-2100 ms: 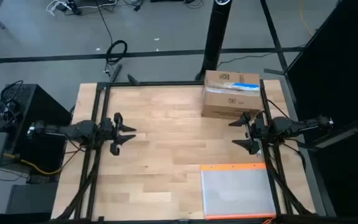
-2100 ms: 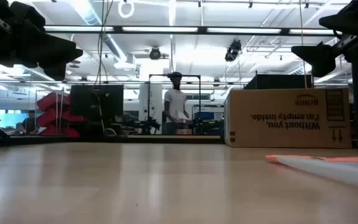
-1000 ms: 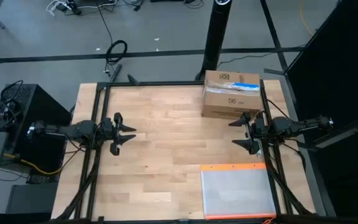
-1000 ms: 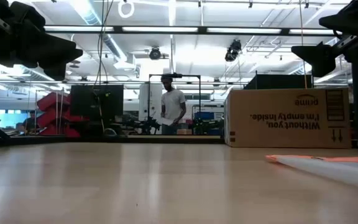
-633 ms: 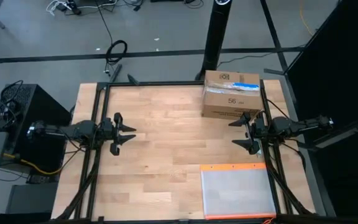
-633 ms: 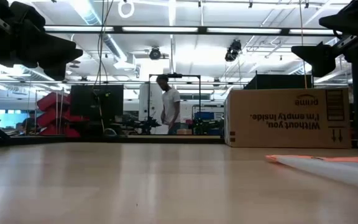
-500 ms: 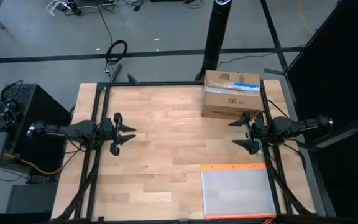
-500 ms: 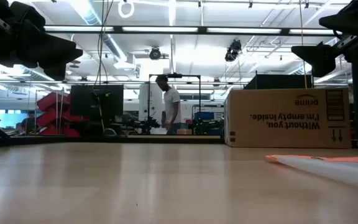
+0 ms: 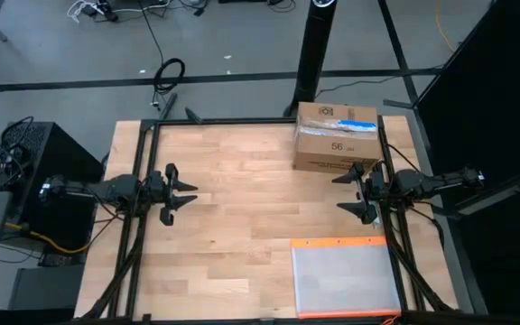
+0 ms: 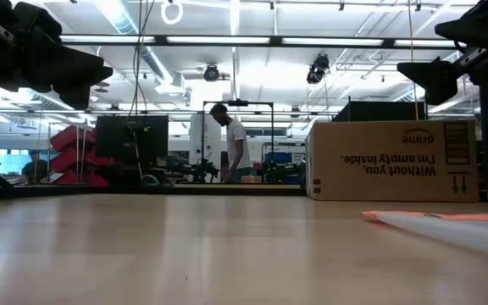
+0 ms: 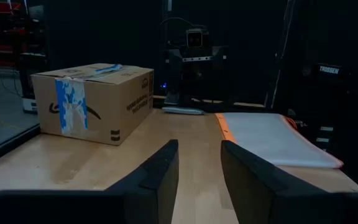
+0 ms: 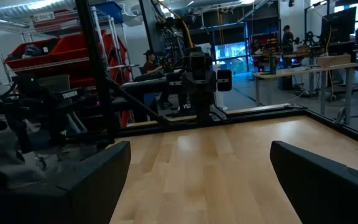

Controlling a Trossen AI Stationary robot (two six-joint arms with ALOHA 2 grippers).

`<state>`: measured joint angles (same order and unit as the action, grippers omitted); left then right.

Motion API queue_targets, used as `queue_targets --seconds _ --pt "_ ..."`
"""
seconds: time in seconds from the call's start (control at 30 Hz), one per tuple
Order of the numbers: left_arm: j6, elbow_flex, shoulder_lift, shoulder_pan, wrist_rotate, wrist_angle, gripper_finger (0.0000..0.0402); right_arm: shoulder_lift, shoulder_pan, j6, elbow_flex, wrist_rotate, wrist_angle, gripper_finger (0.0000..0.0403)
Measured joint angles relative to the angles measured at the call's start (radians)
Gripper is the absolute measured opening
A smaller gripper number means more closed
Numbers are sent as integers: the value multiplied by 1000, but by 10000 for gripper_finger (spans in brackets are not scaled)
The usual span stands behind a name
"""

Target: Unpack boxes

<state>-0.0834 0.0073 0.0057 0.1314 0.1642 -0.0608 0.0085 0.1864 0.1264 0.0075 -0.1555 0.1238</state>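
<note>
Fingers of the left gripper point(image 9: 186, 194) stand a little apart with nothing between them, hanging over the left side of the wooden table point(image 9: 242, 217); in the left wrist view the two dark fingers point(image 11: 160, 180) leave a narrow gap and hold nothing. Over at the right side, the right gripper point(image 9: 344, 191) has its fingers spread wide and empty, just near of the cardboard box point(image 9: 337, 137). That box sits closed in the far right corner of the table, with a white-and-blue label and tape on top and "56" printed on it. A flat clear pouch point(image 9: 345, 277) with an orange edge lies in the near right corner, apart from the box. Both grippers point toward the middle of the table, well apart from each other. In the low view a person point(image 10: 230, 152) stands in the room beyond the table.
</note>
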Motion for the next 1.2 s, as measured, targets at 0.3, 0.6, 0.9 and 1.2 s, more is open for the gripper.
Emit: queue_targets --seconds 0.3,0.6,0.9,1.2 --pt "0 0 0 0 0 0 115 0 0 0 0 0 0 369" --pt "0 0 0 0 0 0 114 0 0 -41 0 -28 0 369" --pt "0 0 0 0 0 0 113 0 0 -178 0 -106 8 369" --pt "0 0 0 0 0 0 116 0 -1 -330 0 -164 58 369"
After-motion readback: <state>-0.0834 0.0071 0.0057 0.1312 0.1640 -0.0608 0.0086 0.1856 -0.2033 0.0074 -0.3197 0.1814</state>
